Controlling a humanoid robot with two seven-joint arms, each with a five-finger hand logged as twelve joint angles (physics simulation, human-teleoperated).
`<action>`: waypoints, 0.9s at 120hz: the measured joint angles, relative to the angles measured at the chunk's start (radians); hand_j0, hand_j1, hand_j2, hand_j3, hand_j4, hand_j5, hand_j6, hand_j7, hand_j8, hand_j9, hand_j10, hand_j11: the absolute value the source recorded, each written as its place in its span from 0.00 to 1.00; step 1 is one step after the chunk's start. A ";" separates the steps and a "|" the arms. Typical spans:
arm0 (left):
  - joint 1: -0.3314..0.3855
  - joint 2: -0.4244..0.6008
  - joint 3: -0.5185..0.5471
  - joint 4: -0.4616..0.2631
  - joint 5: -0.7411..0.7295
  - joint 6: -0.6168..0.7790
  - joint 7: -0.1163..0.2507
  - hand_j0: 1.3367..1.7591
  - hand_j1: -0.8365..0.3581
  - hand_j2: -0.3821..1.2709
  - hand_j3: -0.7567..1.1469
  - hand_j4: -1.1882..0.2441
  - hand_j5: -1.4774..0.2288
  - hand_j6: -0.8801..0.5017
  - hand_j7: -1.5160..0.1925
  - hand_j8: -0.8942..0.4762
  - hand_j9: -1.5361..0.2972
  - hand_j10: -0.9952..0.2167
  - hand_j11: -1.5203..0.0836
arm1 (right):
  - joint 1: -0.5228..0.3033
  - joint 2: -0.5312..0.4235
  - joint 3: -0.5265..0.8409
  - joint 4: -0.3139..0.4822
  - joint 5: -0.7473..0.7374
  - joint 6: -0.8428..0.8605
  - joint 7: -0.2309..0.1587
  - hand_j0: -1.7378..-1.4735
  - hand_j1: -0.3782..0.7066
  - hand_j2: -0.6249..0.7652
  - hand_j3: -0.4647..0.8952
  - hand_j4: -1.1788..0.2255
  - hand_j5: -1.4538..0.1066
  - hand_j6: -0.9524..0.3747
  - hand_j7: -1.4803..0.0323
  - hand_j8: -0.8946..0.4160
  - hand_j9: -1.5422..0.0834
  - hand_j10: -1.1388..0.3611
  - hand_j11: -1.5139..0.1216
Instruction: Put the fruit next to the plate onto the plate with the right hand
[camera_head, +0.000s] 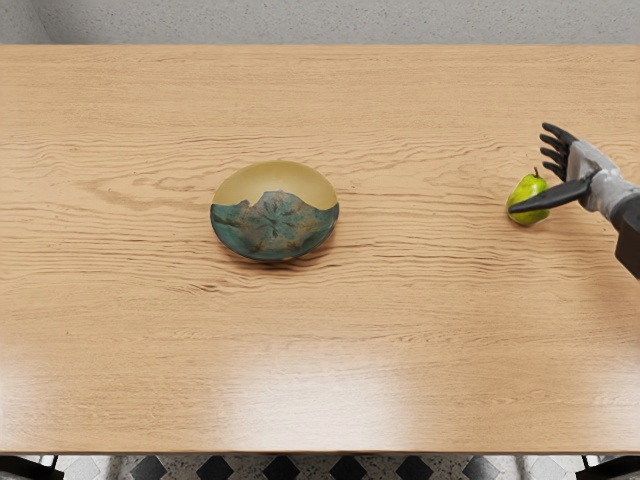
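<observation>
Now, the pear (525, 190) stands upright near the right end of the table (300, 380), well apart from the plate (274, 212) at the centre. The right hand (580, 175) sits right beside it, fingers (556, 150) spread behind the fruit and thumb stretched across its near side. It brackets the pear rather than clamping it, by the look of things. That reads as set-up for a grasp, with the whole carry leftward to come.

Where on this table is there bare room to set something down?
Bare wood lies between the plate and the pear, left of the plate, and along the near and far table edges. It is crowded only at the right, around the pear and right hand.
</observation>
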 joint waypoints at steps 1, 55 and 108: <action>0.000 0.000 0.000 0.000 0.000 0.000 0.000 0.76 0.99 0.23 0.40 0.83 0.87 0.64 0.89 0.65 0.84 0.82 0.95 | 0.000 0.000 -0.003 -0.002 0.002 0.000 0.002 0.30 0.06 0.45 0.34 0.82 0.91 0.70 0.95 0.66 0.93 0.74 0.90; 0.000 0.000 0.000 0.000 0.000 0.000 0.000 0.76 0.99 0.23 0.40 0.83 0.87 0.64 0.89 0.65 0.84 0.82 0.95 | -0.011 0.007 -0.128 -0.022 0.026 0.012 0.141 0.30 0.20 0.43 0.34 0.72 0.80 0.59 0.84 0.56 0.82 0.65 0.80; 0.000 0.000 -0.001 0.000 0.001 0.000 0.000 0.76 0.99 0.23 0.40 0.83 0.87 0.64 0.89 0.65 0.84 0.82 0.95 | -0.022 0.014 -0.164 -0.020 0.036 0.022 0.157 0.30 0.40 0.41 0.34 0.55 0.64 0.42 0.67 0.38 0.66 0.50 0.64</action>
